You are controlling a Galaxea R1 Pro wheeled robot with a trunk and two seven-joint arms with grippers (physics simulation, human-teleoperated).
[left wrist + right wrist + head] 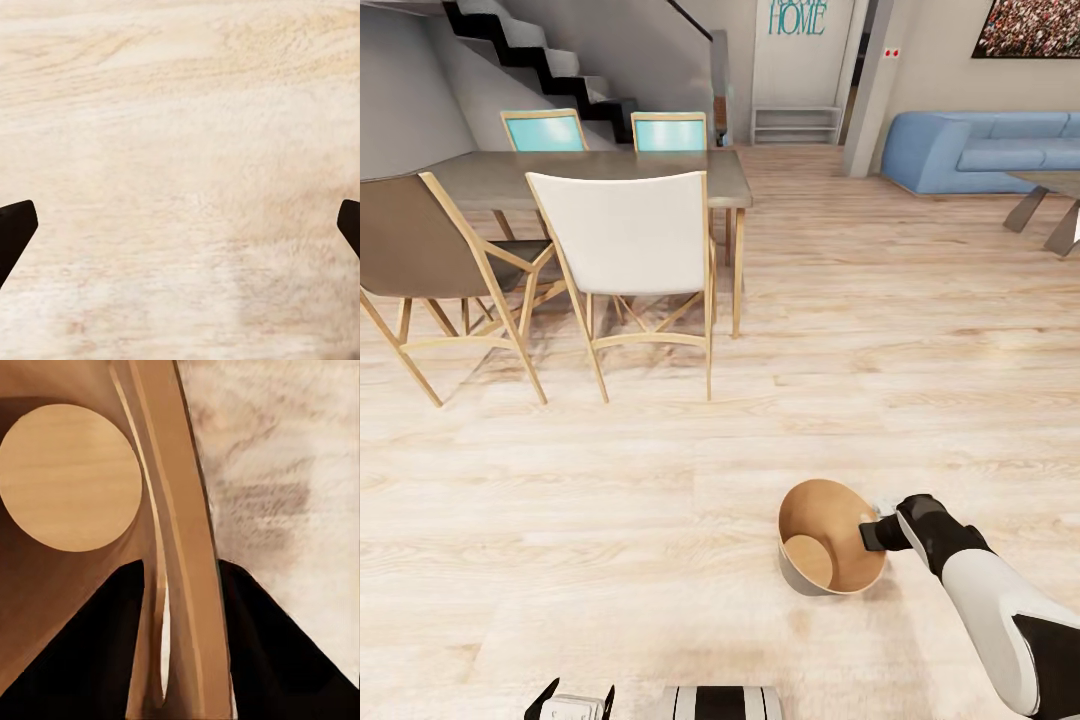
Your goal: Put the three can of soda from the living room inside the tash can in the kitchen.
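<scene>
Staircase (550,60): dark steps, set against the far wall at the left of the head view.
Brown chair (430,245): pale wood frame, placed at the left near side of the dining table.
Dining table (610,178): grey top on thin wooden legs; nothing is seen on it, so the word desk is not applied.
Teal chairs (545,130): two, seen behind the table's far edge.
White chair (628,245): pale wood frame, stood just right of the brown chair, its back turned to the camera.
Left gripper (570,703): seen at the bottom edge of the head view; in the left wrist view its dark fingers (15,229) are spread wide apart over bare floor, nothing between them.
Floor (660,480): light wood planks throughout.
Wall lettering (797,18): teal, reading "HOME", above a low white shelf.
Tash can (830,550): tapered bucket, grey outside, tan wood-coloured inside, tilted so that its mouth faces the camera; held above the open floor, well apart from the table. Interior is seen empty.
Right gripper (872,535): clamped on the can's right rim; in the right wrist view the wall (176,547) is pinched between the two dark fingers (90,652), one inside and one outside.
Blue sofa (980,150): at the far right.
Low table (1050,200): grey, partly cut by the right edge.
</scene>
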